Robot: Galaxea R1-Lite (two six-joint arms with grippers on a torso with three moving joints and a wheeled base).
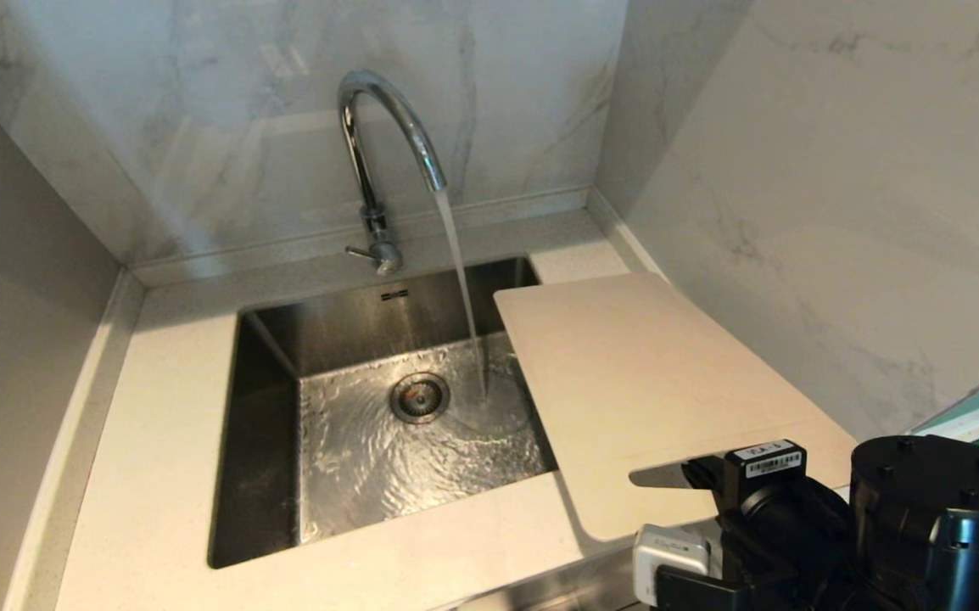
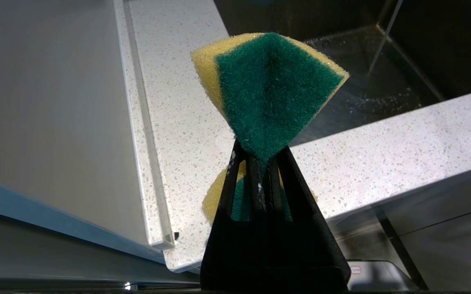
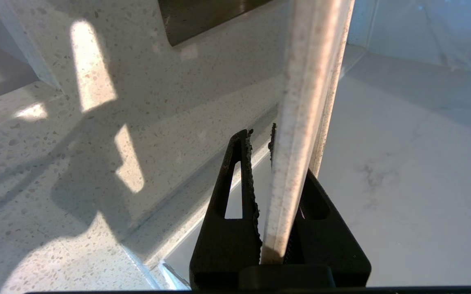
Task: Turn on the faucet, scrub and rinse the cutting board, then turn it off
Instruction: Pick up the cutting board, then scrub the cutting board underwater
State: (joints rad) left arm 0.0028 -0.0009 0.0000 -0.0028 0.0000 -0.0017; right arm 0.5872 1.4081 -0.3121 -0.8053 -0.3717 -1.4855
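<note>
Black right arm (image 1: 931,509), white barcode label (image 1: 771,462)

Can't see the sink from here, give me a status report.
Right gripper shut on cutting board, lifted beside sink. Left gripper shut on sponge. Faucet running. Nothing in the way.

Setting: domestic-style kitchen, sink corner.
Evidence: rectangular brushed stainless-steel sink basin (image 1: 269,441) with round drain strainer (image 1: 419,396), undermounted in a pale speckled stone countertop (image 1: 159,475); tall chrome gooseneck faucet (image 1: 379,161) with thin side lever, water running into the basin; white grey-veined marble-look wall panels (image 1: 795,170) meeting in a corner behind; large thin pale beige cutting board (image 1: 651,382) at the basin's right edge; yellow-and-green scouring sponge (image 2: 268,90).
</note>
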